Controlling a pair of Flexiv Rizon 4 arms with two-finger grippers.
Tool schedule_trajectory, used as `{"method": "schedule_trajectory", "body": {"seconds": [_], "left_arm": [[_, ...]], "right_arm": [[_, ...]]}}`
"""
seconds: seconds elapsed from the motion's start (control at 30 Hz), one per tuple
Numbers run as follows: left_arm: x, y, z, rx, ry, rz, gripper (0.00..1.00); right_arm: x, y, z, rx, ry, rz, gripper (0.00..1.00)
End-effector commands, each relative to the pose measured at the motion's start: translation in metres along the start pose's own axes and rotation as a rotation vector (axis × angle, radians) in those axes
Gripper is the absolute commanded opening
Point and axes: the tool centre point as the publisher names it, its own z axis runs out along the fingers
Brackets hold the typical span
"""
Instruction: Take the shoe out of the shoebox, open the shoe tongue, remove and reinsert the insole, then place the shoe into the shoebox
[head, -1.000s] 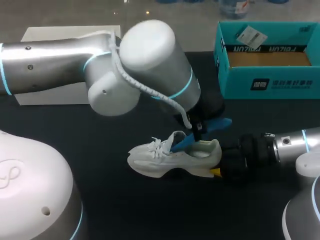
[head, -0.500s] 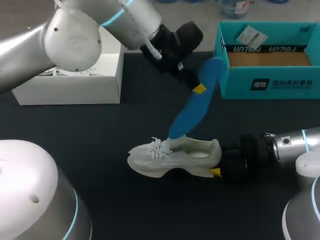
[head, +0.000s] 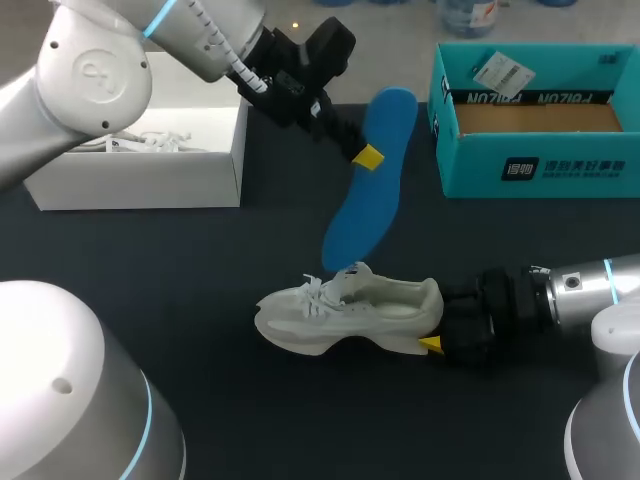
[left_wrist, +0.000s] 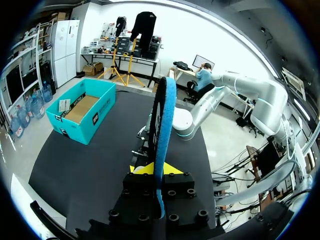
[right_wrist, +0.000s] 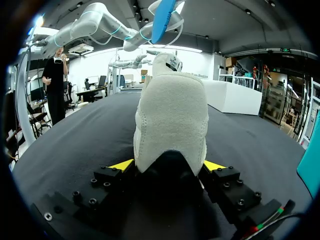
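1. Our left gripper (head: 366, 158) pinches the blue insole (head: 360, 212), held in the air just above the white shoe (head: 345, 315)
2. Our right gripper (right_wrist: 169, 166) clamps the shoe's heel from both sides
3. Removal looks done; next we must lift the insole further away from the shoe

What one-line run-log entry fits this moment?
left gripper: shut on insole, above shoe | right gripper: shut on shoe heel | shoe: on table | step: insole out
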Motion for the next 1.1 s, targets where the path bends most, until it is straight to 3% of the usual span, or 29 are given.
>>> {"method": "schedule_trajectory", "body": {"seconds": [0.03,0.4,0.73,1.1], "left_arm": [[0.0,0.001,0.001,0.004,0.001,0.001,0.0],[-0.031,-0.028,-0.055,0.112,0.244,-0.092,0.0],[-0.044,-0.043,-0.094,0.223,0.309,-0.152,0.0],[-0.053,-0.061,-0.109,0.142,0.401,-0.192,0.0]], "right_arm": [[0.001,-0.005,0.006,0.005,0.0,0.001,0.0],[0.001,-0.005,0.006,0.005,0.0,0.001,0.0],[0.001,-0.005,0.006,0.005,0.0,0.001,0.0],[0.001,-0.005,0.006,0.005,0.0,0.001,0.0]]}}
